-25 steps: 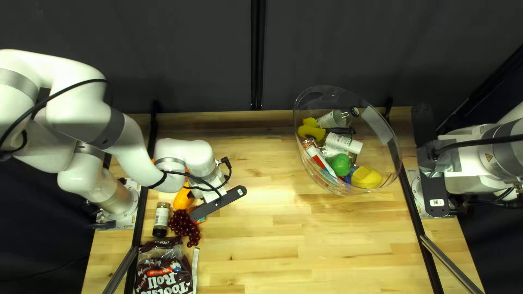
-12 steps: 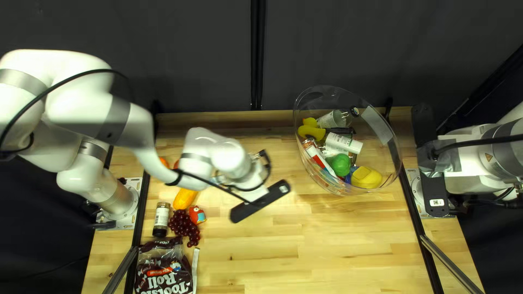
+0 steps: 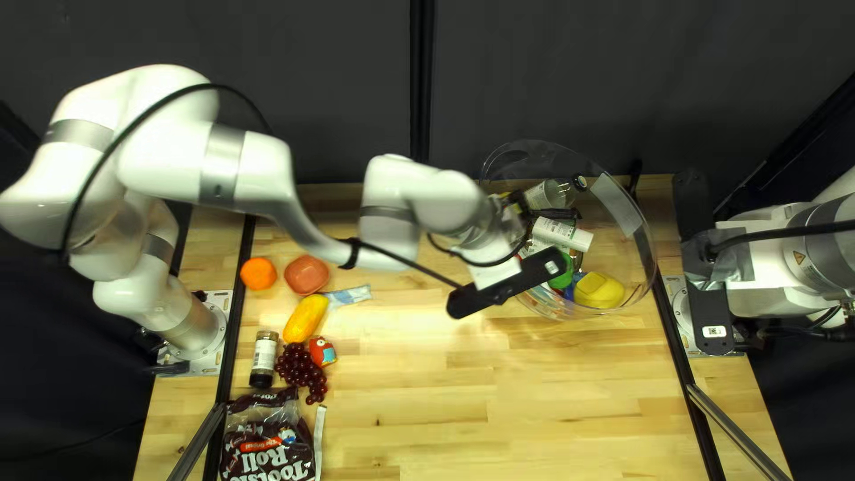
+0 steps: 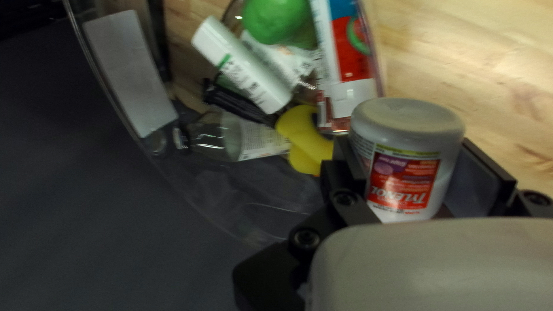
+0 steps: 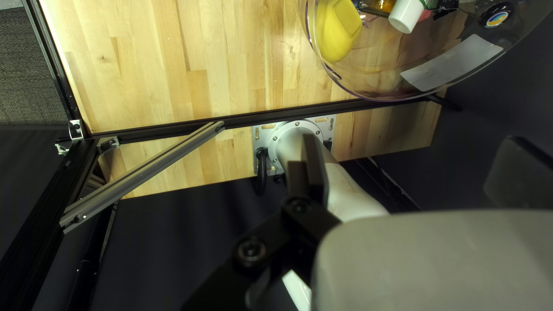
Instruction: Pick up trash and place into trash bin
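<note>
Left arm (image 3: 258, 165) blurs across the bin (image 3: 638, 254)!

In the top left view it hides the white pill bottle (image 4: 406, 155) and masks part of the round green thing (image 4: 273, 20) — the candy bag (image 3: 267, 452) and right arm (image 3: 824, 249) run off the edges.

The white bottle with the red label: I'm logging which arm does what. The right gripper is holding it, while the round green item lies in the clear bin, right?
Not quite: the left gripper, not the right, holds the white bottle, as the left wrist view shows. The round green item does lie in the clear bin.
</note>
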Tool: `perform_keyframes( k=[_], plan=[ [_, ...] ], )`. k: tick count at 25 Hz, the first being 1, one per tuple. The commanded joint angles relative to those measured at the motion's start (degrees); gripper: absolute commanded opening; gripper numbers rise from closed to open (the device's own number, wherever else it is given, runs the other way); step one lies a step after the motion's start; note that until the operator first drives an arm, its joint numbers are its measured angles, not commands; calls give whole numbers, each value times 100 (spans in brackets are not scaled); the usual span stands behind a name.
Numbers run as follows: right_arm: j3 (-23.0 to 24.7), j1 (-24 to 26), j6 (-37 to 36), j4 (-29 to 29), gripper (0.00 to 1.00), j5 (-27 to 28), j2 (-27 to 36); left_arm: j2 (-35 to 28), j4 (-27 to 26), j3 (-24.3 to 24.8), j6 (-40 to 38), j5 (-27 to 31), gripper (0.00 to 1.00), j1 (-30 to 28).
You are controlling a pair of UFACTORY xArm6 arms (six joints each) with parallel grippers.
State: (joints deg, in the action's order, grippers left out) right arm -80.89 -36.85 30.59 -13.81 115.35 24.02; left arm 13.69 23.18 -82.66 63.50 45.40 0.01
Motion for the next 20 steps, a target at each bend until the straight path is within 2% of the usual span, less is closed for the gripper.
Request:
perform_keyframes(
  k=[1, 2, 3, 4, 5, 12, 16, 20],
  plan=[
    [0, 0, 0, 0, 100, 0, 0, 461, -273, -479, 463, -221, 0, 194],
    [0, 0, 0, 0, 100, 0, 0, 473, -297, -486, 496, -242, 0, 206],
    [0, 0, 0, 0, 100, 0, 0, 527, -376, -540, 595, -270, 20, 238],
    [0, 0, 0, 0, 100, 0, 0, 539, -439, -549, 657, -280, 93, 250],
    [0, 0, 0, 0, 100, 0, 0, 524, -503, -538, 707, -264, 100, 257],
    [0, 0, 0, 0, 100, 0, 0, 77, -694, -100, 514, 173, 100, 24],
    [0, 0, 0, 0, 100, 0, 0, -80, -979, -27, -33, 1039, 100, -451],
    [0, 0, 0, 0, 100, 0, 0, -640, -1117, 433, -642, 1751, 100, -1038]
  ],
)
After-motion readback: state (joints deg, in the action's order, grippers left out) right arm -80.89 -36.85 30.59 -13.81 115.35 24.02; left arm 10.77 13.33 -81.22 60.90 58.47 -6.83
